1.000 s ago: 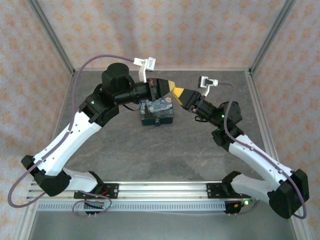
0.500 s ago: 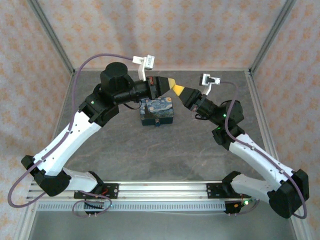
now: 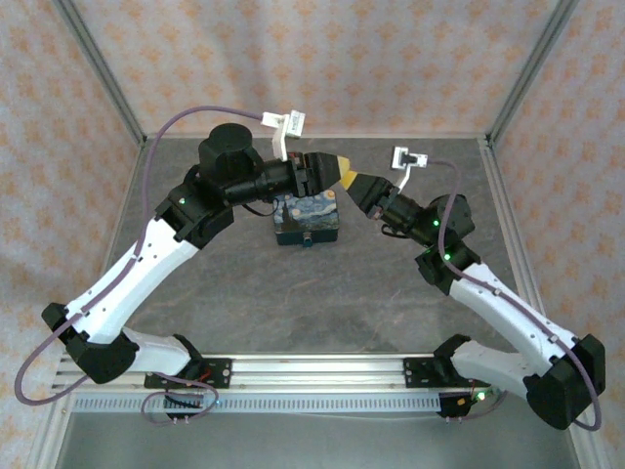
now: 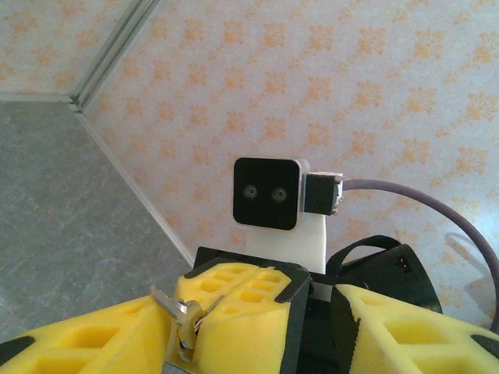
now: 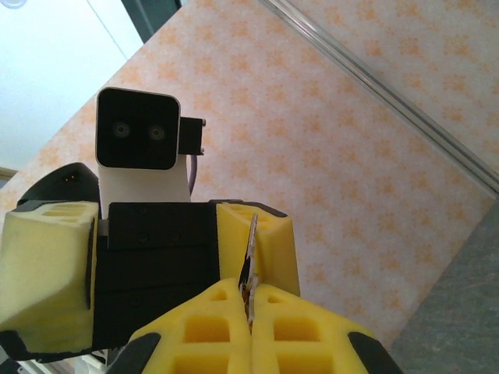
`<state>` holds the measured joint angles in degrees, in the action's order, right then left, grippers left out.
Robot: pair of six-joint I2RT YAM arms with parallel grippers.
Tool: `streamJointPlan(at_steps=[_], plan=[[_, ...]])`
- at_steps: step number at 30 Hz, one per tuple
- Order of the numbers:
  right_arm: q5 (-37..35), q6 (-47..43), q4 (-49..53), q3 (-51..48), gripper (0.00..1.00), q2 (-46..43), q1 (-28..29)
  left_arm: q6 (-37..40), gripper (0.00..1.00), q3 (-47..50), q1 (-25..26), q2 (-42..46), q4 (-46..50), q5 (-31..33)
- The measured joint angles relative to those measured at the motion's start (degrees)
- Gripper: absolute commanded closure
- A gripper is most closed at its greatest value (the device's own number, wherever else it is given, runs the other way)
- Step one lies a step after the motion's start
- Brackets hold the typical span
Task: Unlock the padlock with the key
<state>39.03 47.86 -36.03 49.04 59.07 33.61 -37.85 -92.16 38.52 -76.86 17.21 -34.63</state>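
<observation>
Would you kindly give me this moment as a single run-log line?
left gripper: jaws open | right gripper: jaws shut on key | key: held aloft | starry-print tin: on table

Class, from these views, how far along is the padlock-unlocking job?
Done: the key is up in the air, pinched in the shut right gripper. In hand: the open left gripper straddles it, seemingly a handover. Left: bringing the key down to the starry tin and unlocking.
</observation>
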Motion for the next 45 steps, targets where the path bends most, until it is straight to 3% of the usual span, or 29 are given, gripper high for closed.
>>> streamJointPlan(at_steps=[3,6,8,13,25,30,34,37,38,42,45], plan=[[0.00,-1.09,1.66,0.00,1.00,-0.76,0.00,0.00,0.44,0.00,-0.28,0.11,0.44,0.85],[0.04,-1.70,2.75,0.11,1.00,-1.31,0.00,0.22,0.58,0.00,-0.79,0.48,1.05,1.40],[0.22,-1.99,3.19,0.24,1.00,-1.44,0.00,0.20,0.62,0.00,-0.96,0.76,1.38,1.90],[0.90,-2.08,3.74,0.48,1.00,-1.44,0.00,0.15,0.57,-0.02,-1.07,0.92,1.44,2.05],[2.40,-2.05,3.67,0.48,1.00,-1.44,0.00,-0.20,0.58,-0.04,-1.07,0.52,1.92,2.03],[2.62,-2.03,3.67,0.48,1.00,-1.44,0.00,-0.81,0.75,-0.04,-1.07,0.31,2.01,2.03],[2.99,-2.05,3.54,0.48,1.00,-1.49,0.00,-1.40,0.98,-0.04,-1.18,0.22,2.23,2.03],[3.06,-2.08,3.72,0.48,1.00,-1.51,0.00,-1.03,1.00,-0.11,-1.18,0.04,2.29,2.05],[3.06,-2.08,3.76,0.48,0.97,-1.51,0.00,-1.09,1.00,-0.17,-1.18,-0.02,2.32,2.03],[2.75,-2.60,5.18,0.55,0.51,-1.92,-0.02,-0.96,1.00,-0.66,-1.18,-0.13,2.97,1.97],[1.42,-2.95,6.99,0.04,0.37,-3.65,-0.72,-0.55,1.00,-0.94,-1.16,-0.11,3.19,1.99]])
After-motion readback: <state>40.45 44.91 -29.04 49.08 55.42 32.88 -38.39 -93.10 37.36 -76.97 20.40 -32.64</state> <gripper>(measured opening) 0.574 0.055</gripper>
